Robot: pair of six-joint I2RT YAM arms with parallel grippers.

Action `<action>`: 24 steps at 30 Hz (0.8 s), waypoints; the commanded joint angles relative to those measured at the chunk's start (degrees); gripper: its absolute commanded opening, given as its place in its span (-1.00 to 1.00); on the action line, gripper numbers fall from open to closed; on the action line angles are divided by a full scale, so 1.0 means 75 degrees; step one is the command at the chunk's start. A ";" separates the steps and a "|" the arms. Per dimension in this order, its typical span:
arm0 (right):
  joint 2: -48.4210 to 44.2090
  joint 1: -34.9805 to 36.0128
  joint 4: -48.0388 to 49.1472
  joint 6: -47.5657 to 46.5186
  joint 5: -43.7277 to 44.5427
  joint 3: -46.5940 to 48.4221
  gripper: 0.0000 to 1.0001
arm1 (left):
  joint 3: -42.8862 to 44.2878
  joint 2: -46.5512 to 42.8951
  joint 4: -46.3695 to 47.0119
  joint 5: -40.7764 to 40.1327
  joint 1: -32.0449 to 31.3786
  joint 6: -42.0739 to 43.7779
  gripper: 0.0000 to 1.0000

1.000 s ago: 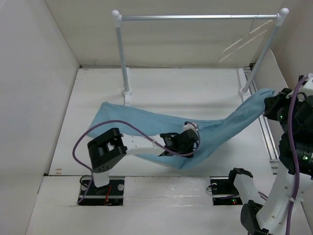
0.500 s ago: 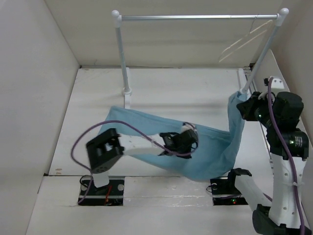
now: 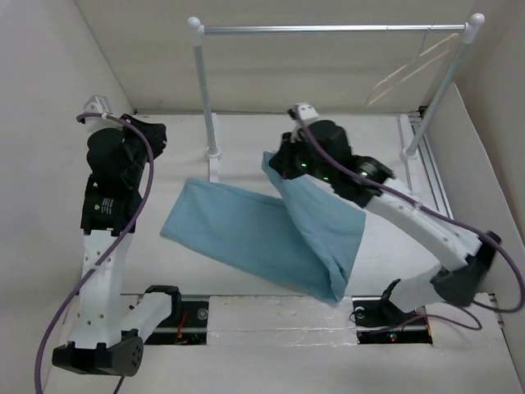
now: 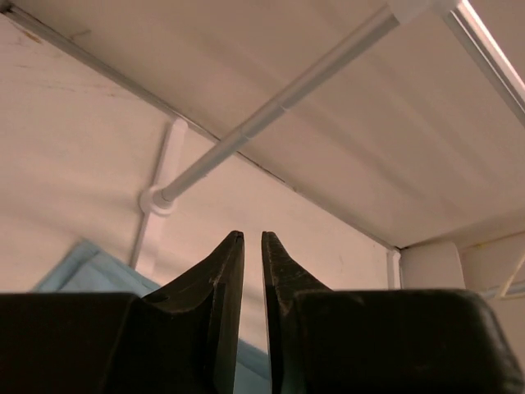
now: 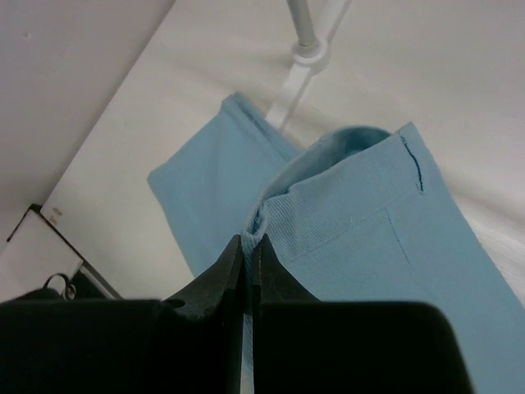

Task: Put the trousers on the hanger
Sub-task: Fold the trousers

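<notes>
With my right gripper (image 5: pixel 248 240) clamped on the trousers (image 3: pixel 246 230) at the waistband rim and my left gripper (image 4: pixel 253 236) narrowly parted and empty, I must grip firmly and carry the rim left and down to fold the trousers over on the table, with the hanger (image 3: pixel 399 74) up and right of those jaws.

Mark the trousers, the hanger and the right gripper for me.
trousers (image 3: pixel 238 230): top view, middle of the flat leg.
hanger (image 3: pixel 399 74): top view, its sloping arm.
right gripper (image 5: pixel 248 240): right wrist view, between fingertips shut on the trousers' edge.
</notes>
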 commanded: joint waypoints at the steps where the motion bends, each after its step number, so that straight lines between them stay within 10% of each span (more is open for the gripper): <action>1: 0.1385 0.0903 0.1790 0.0321 0.0750 0.1155 -1.00 | 0.0415 0.0295 -0.0655 0.0859 0.0542 0.0488 -0.77; 6: 0.4626 0.2007 0.2388 0.0648 0.0785 0.3424 -0.89 | 0.1236 0.0307 -0.1123 0.0123 0.0542 0.0698 -0.76; 13: 0.8443 0.2477 0.0973 0.0908 -0.1426 0.7521 0.48 | 0.2034 0.0565 -0.1523 -0.0991 0.0542 0.1073 -0.47; 20: 0.3859 0.1810 0.4427 0.0872 -0.1476 -0.0201 0.51 | 0.0033 0.0377 -0.0704 -0.0574 0.0542 0.1285 -0.04; 24: 0.1792 0.1306 0.3445 0.0497 -0.1102 -0.2471 -0.26 | -0.1397 0.1091 0.0256 0.1252 0.0042 0.1144 -0.04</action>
